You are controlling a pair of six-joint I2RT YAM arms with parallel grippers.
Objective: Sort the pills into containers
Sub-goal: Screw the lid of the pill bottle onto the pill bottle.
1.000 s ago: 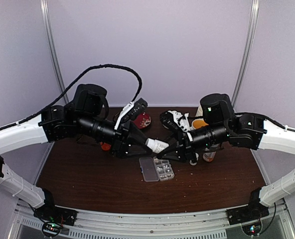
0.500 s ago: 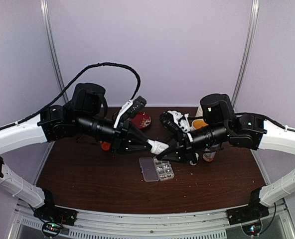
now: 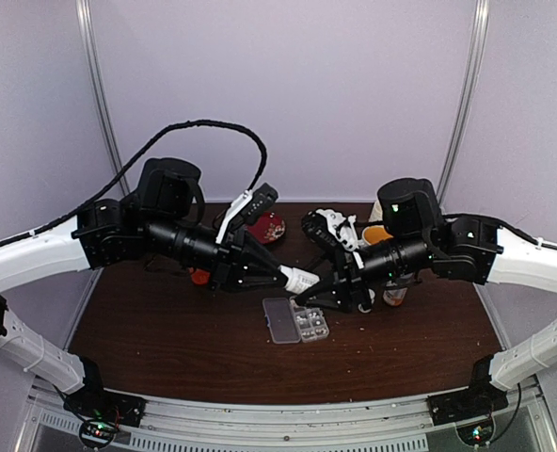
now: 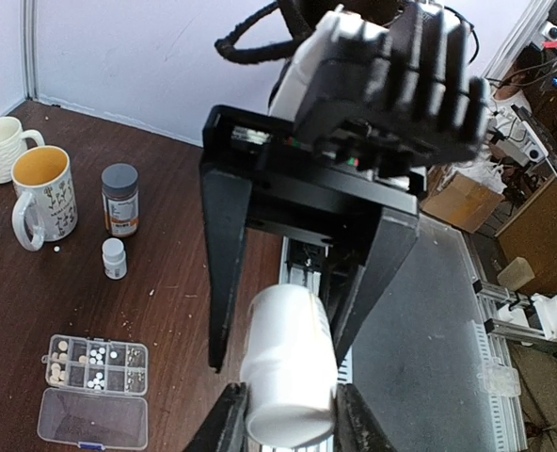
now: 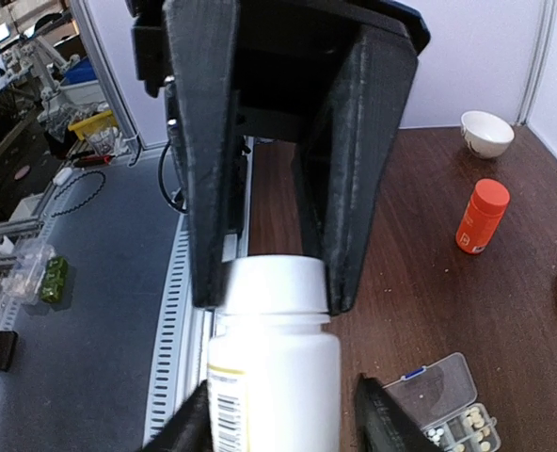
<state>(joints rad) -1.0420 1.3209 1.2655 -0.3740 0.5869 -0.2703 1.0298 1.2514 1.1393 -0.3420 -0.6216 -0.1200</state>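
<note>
My left gripper (image 3: 286,275) is shut on the cap end of a white pill bottle (image 3: 300,278), holding it level above the table. In the left wrist view the bottle (image 4: 288,363) sits between my fingers (image 4: 224,426). My right gripper (image 3: 309,292) is open and straddles the bottle's body (image 5: 274,377); there is a gap at its right finger (image 5: 384,419). The clear pill box (image 3: 295,320) lies below with its lid open flat. Whitish pills (image 4: 97,356) lie in its cells (image 4: 95,365). The box also shows in the right wrist view (image 5: 443,391).
Two mugs (image 4: 43,193) (image 4: 1,146), a brown bottle with a grey cap (image 4: 120,198) and a small white bottle (image 4: 115,257) stand on the right. An orange bottle (image 5: 483,217), a white bowl (image 5: 487,132) and a red dish (image 3: 269,228) are on the left and at the back.
My left gripper has closed on the white bottle. The right gripper's fingers now reach around the bottle.
</note>
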